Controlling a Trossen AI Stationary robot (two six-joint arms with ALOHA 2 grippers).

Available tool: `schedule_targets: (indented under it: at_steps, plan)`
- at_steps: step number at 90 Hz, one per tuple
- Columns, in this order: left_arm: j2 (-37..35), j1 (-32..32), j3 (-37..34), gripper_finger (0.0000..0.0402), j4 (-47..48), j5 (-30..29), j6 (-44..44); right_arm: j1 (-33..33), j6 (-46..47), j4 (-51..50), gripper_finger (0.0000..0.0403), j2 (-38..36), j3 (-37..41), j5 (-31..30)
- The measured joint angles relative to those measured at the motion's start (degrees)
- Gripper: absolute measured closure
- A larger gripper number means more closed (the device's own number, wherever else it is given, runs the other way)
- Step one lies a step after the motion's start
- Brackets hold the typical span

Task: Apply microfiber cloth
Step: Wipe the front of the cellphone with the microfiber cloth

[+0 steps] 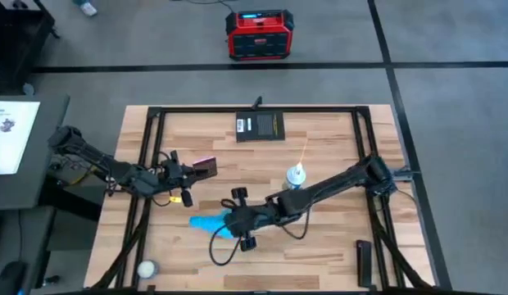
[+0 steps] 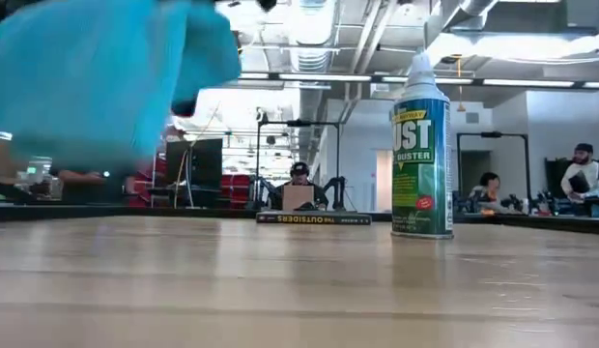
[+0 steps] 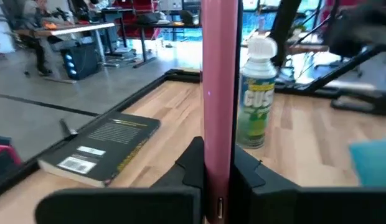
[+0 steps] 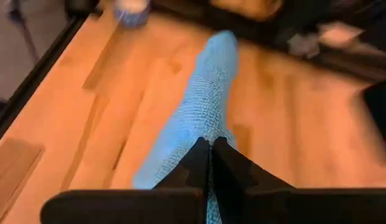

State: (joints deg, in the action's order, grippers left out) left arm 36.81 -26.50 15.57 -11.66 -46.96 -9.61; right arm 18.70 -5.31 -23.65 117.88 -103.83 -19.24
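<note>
My right gripper (image 1: 236,216) is over the table's near middle, shut on the sky-blue microfiber cloth (image 1: 210,223). In the low view the cloth (image 2: 106,77) hangs high above the tabletop. My left gripper (image 1: 191,170) is at the middle left, shut on a pink-backed phone (image 1: 204,166), which shows edge-on in the left wrist view (image 3: 218,87). The phone is just behind and to the left of the cloth. My left gripper pinches the phone's two flat faces at its near end (image 3: 216,180) between its two fingers. They come in level from the table's left and lie along the phone. The phone stands on edge, reaching out beyond the fingertips, clear of the table. My right gripper pinches a bunched part of the cloth (image 4: 208,134) between its two fingertips, coming from the table's right. The rest of the cloth (image 4: 199,93) trails out past the fingers as a narrow strip. In the low view the cloth is clear of the tabletop.
A green-and-white spray can (image 1: 296,175) stands upright right of centre. A dark book (image 1: 260,126) lies at the far middle. A small round tub with a whitish top is at the near left, and a black flat strip (image 1: 364,262) at the near right. A black frame (image 1: 254,108) borders the table.
</note>
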Motion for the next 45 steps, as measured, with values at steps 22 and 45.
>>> schedule_targets:
  at_steps: [22,45]
  plan:
    - [4.09,-2.27,-0.02,0.0395,-7.05,0.37,-0.21,-1.23,-2.85,-0.46,0.0403,-0.97,0.17,-6.99]
    - [9.71,-3.81,-0.04,0.0395,-13.73,0.33,-0.09,-2.07,-7.65,2.81,0.0403,-2.87,0.13,-13.45]
